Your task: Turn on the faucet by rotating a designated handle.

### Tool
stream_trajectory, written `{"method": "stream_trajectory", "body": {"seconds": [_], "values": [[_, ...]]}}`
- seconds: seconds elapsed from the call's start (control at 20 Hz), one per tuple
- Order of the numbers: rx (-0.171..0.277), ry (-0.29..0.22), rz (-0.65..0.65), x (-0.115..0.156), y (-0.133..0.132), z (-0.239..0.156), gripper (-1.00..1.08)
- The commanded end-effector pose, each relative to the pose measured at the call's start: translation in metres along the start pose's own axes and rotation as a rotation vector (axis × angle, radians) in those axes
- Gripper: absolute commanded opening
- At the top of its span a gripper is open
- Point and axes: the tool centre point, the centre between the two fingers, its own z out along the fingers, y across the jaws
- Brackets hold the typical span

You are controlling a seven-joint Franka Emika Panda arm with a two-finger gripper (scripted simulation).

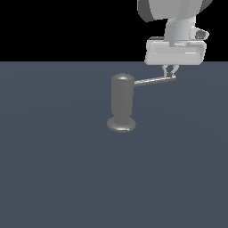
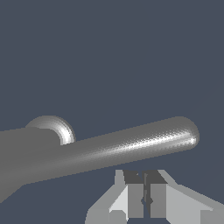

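The hand [image 1: 171,70] hangs over the free end of the handle [image 1: 153,81], its fingers pressed nearly together, tips at the rod but gripping nothing. The rod juts toward the exterior view's right from the faucet [image 1: 122,102], upright on the bench [image 1: 53,169].

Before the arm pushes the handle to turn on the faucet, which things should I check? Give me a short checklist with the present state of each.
1. Faucet stands upright on its foot: ok.
2. Handle juts toward the exterior view's right, free end reachable: ok.
3. Gripper sits at the handle's free end: ok.
4. Jaws shut, nothing between them, suited to pushing: ok.
5. Fingertips touching the handle: cannot tell; in the wrist view the rod passes beside them.
6. Floor around the faucet free of obstacles in view: ok.
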Motion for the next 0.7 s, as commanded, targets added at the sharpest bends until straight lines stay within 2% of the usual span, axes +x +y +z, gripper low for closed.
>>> {"method": "stream_trajectory", "body": {"seconds": [0.0,0.65], "values": [[0.001,-0.004,-0.003,0.008,-0.004,0.007,-1.00],[0.000,-0.010,0.005,0.037,-0.003,0.011,-1.00]]}}
